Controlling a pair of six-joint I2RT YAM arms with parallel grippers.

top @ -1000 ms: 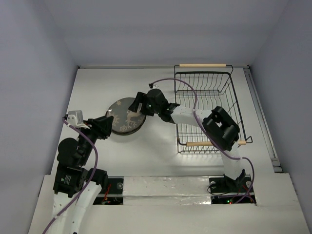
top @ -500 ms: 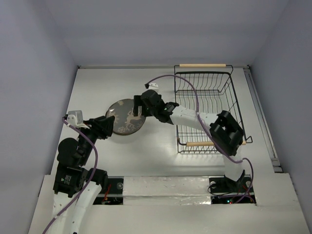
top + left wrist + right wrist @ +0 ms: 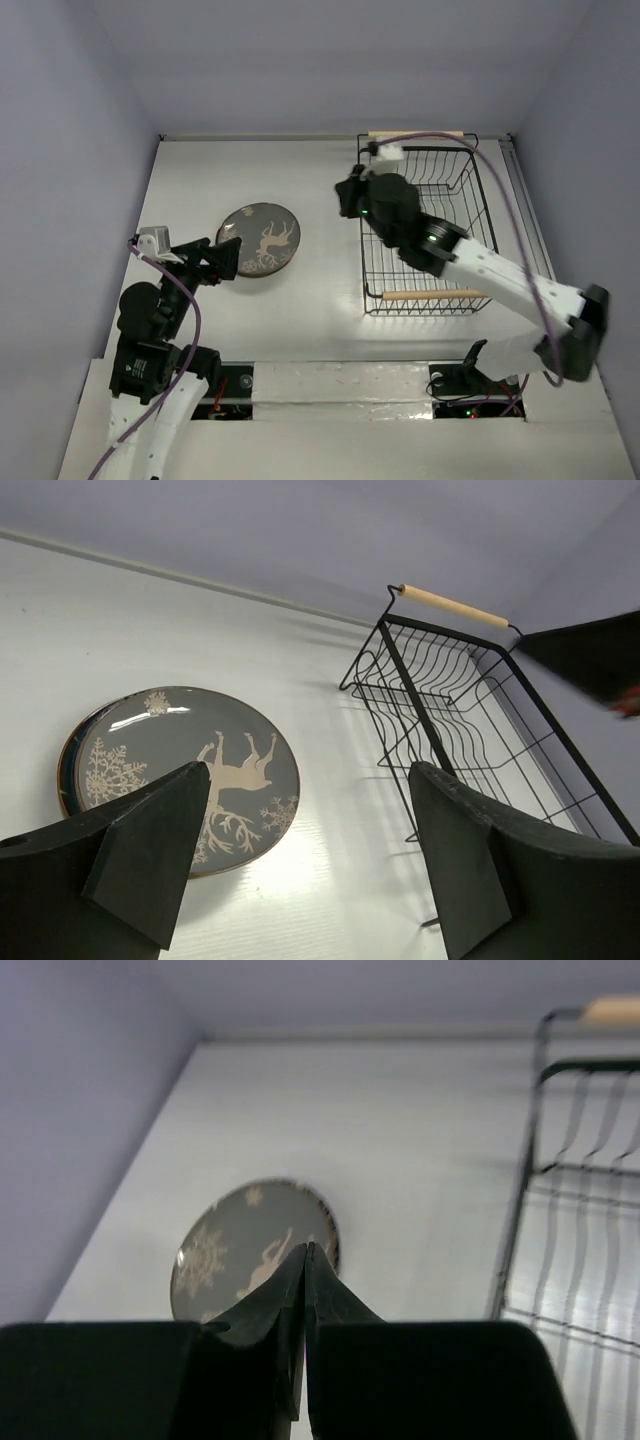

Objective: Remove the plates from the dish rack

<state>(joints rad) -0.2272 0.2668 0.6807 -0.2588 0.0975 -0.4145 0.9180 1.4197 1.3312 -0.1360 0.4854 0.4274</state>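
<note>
1. Unloading seemingly at its end: no plate visible in the rack (image 3: 427, 295). The grey plate (image 3: 260, 238) with its cream deer lies flat on the table (image 3: 200, 170), well left of the rack. A dark rim under it hints at another plate beneath.
2. Next, probably nothing left to lift, only to draw both arms clear without nudging the plate.
3. Jaws of the right gripper (image 3: 306, 1252) pressed together, holding nothing, above the rack's far left corner.
4. Jaws of the left gripper (image 3: 308, 780) spread wide and empty, just beside the plate's near-left edge.
</note>
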